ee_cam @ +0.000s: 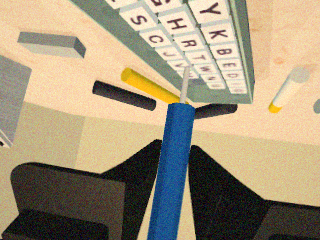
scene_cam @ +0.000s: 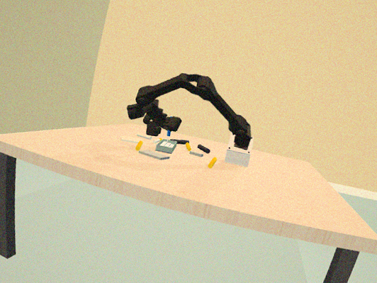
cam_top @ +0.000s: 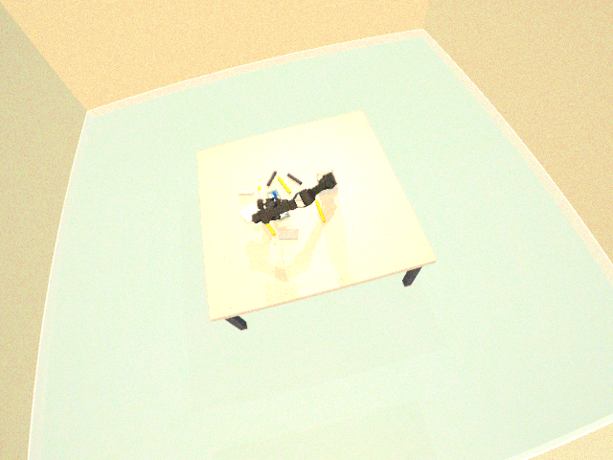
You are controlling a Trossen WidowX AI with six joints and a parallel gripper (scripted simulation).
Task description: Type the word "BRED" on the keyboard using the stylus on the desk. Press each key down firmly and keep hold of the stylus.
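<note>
The gripper [scene_cam: 169,128] [ee_cam: 176,145] is shut on the blue stylus [cam_top: 275,195] [scene_cam: 168,133] [ee_cam: 173,175]. The stylus's thin grey tip [ee_cam: 185,85] points at the green keyboard [cam_top: 284,216] [scene_cam: 163,149] [ee_cam: 205,97], which lies on the desk with white lettered keys. In the wrist view the tip overlaps the far part of the keyboard, by the V and W keys. The R key [ee_cam: 190,44], B key [ee_cam: 228,52], E key [ee_cam: 231,65] and D key [ee_cam: 233,76] are in view to the right of or beyond the tip. Whether the tip touches a key cannot be told.
A yellow cylinder [scene_cam: 188,146] [ee_cam: 150,86] and two black cylinders [ee_cam: 124,95] [ee_cam: 217,110] lie past the keyboard in the wrist view. A grey block [scene_cam: 196,153] [ee_cam: 50,45] and a white-and-yellow cylinder [ee_cam: 291,87] flank it. A grey slab [cam_top: 288,233] [scene_cam: 154,155] lies nearby.
</note>
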